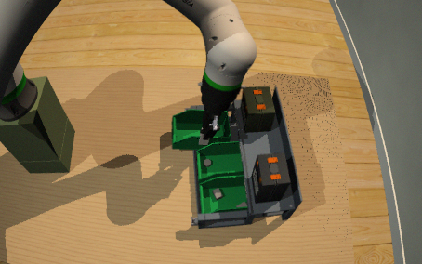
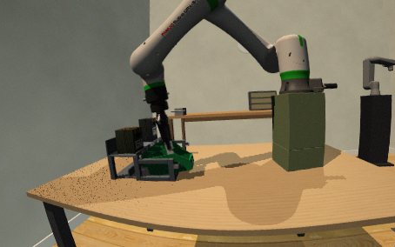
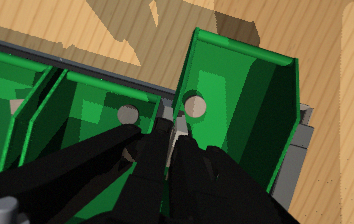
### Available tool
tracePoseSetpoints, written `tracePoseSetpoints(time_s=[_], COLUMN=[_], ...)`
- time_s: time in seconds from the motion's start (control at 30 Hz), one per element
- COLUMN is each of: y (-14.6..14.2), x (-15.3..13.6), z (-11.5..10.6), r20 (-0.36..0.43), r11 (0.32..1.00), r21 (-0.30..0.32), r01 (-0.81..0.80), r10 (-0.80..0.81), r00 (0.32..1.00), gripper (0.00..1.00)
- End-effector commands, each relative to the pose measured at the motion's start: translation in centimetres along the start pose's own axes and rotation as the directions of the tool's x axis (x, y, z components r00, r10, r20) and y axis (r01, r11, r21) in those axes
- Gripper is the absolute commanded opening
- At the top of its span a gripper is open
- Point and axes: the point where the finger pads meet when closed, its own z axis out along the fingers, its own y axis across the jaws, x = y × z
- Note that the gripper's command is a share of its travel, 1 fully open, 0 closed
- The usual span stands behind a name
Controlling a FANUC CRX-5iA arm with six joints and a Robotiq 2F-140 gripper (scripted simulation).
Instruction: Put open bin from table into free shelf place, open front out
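The moved bin (image 1: 187, 126) (image 2: 186, 159) (image 3: 212, 90) is green, with a round grey part (image 3: 195, 106) in it. It is at the end of the row, its front end jutting out past the shelf's front edge; it looks tilted in the exterior view. My gripper (image 1: 204, 138) (image 2: 169, 149) (image 3: 170, 121) is shut on its side wall, on the side toward the neighbouring bin. The neighbouring bin (image 1: 228, 157) (image 3: 92, 111) holds a round part, and the far bin (image 1: 231, 190) holds a squarish one. Both sit behind the shelf's front lip. The moved bin's rear end is partly hidden.
The grey shelf (image 1: 225, 222) (image 2: 112, 167) (image 3: 294, 150) stands on the wooden table (image 1: 116, 195) (image 2: 248, 213). Two dark boxes with orange latches, one box (image 1: 258, 113) (image 2: 148, 130) behind the moved bin and another (image 1: 272, 186) (image 2: 127, 141), stand on its raised rear board (image 1: 259, 144).
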Motion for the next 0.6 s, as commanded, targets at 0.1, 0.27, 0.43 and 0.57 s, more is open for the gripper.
tracePoseSetpoints(time_s=[0.1, 0.27, 0.43, 0.57], y=[0.00, 0.00, 0.00, 0.00], x=[-0.43, -0.61, -0.90, -1.10], z=[-0.04, -0.05, -0.07, -0.08], r20=[0.007, 0.011, 0.016, 0.019], r11=[1.000, 1.000, 1.000, 1.000], r21=[0.000, 0.000, 0.000, 0.000], r01=[0.000, 0.000, 0.000, 0.000], r10=[0.000, 0.000, 0.000, 0.000], r00=[1.000, 1.000, 1.000, 1.000], gripper=[0.00, 0.00, 0.00, 0.00])
